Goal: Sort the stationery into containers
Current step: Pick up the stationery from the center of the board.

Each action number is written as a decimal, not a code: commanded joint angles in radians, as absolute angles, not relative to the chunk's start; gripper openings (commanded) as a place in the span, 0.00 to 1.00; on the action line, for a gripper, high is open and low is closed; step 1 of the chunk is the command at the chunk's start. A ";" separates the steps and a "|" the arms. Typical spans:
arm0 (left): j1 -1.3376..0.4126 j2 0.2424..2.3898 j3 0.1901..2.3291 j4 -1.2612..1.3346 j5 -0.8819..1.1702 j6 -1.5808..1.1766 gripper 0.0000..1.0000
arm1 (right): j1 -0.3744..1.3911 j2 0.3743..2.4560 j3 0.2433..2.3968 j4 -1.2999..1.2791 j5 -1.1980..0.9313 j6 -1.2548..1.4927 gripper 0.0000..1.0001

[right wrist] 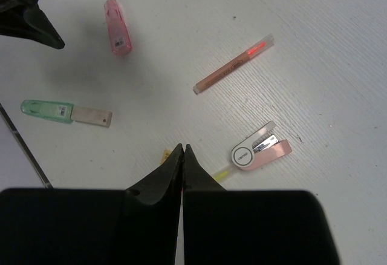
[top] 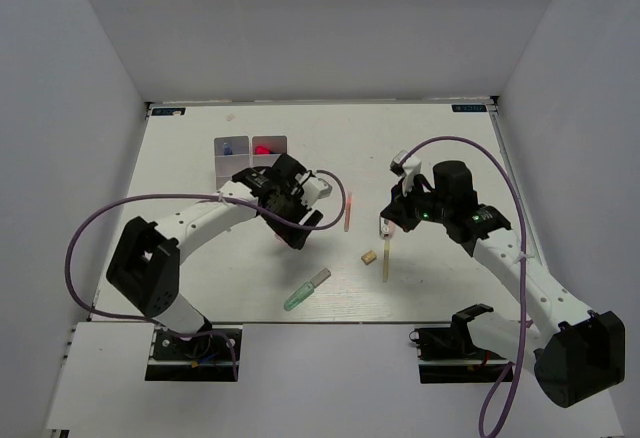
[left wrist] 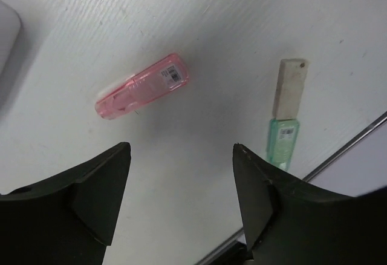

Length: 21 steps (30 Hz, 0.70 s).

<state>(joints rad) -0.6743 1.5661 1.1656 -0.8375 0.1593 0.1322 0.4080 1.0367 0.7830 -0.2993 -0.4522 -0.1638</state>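
Observation:
My left gripper (top: 291, 220) (left wrist: 181, 147) is open and empty, hovering just short of the pink tube (left wrist: 142, 86), which lies flat on the table. A pale green marker with a beige end (left wrist: 284, 120) (top: 306, 289) lies beyond it near the front edge. My right gripper (top: 386, 224) (right wrist: 182, 147) is shut with nothing visible between its jaws, above a pale pencil (right wrist: 221, 172) (top: 385, 256) and the tan eraser (right wrist: 164, 154) (top: 369, 256). An orange pencil (right wrist: 233, 65) (top: 347, 213) lies in the middle. One white tray (top: 250, 163) holds a blue and a red item; a second tray is not visible.
A small pink-and-white stapler (right wrist: 260, 149) lies just right of my right fingers. The left arm's dark fingers (right wrist: 30, 17) show in the right wrist view's corner, near the pink tube (right wrist: 118, 26). The table's front edge (left wrist: 351, 141) runs close to the green marker.

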 commanded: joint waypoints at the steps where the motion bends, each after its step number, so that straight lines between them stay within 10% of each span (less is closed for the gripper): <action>1: -0.689 1.589 1.161 -0.830 0.216 0.406 0.77 | 0.405 1.034 0.769 -0.259 -0.477 -0.156 0.00; 21: -0.699 1.810 1.217 -0.793 0.157 0.718 0.71 | 0.399 1.055 0.770 -0.267 -0.477 -0.175 0.00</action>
<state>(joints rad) -0.6907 1.8164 1.2495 -0.8452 0.1902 0.6785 0.4057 1.0531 0.7700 -0.2878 -0.4595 -0.1654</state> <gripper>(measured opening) 0.712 0.001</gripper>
